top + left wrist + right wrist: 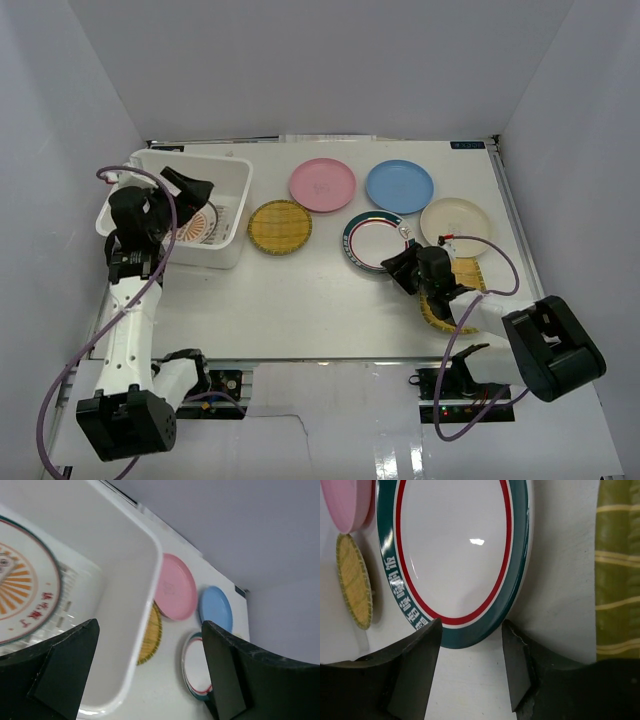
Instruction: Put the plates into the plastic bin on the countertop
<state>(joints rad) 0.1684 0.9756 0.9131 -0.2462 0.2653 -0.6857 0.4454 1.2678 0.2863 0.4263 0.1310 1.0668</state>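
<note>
The white plastic bin (232, 190) stands at the countertop's (320, 310) left with the orange-sunburst plate (203, 225) lying inside; the plate also shows in the left wrist view (25, 600). My left gripper (190, 187) hovers open and empty above the bin. On the countertop lie the pink plate (322, 184), blue plate (399, 186), cream plate (455, 221), round yellow woven plate (279, 227) and green-and-red-rimmed plate (372, 240). My right gripper (400, 268) is open just short of that rimmed plate's near edge (465, 555). The rectangular yellow plate (470, 275) lies partly under the right arm.
White walls close in the back and both sides. The bin's rolled rim (150, 605) rises just right of my left gripper. The rectangular yellow plate (617, 570) lies right of my right fingers.
</note>
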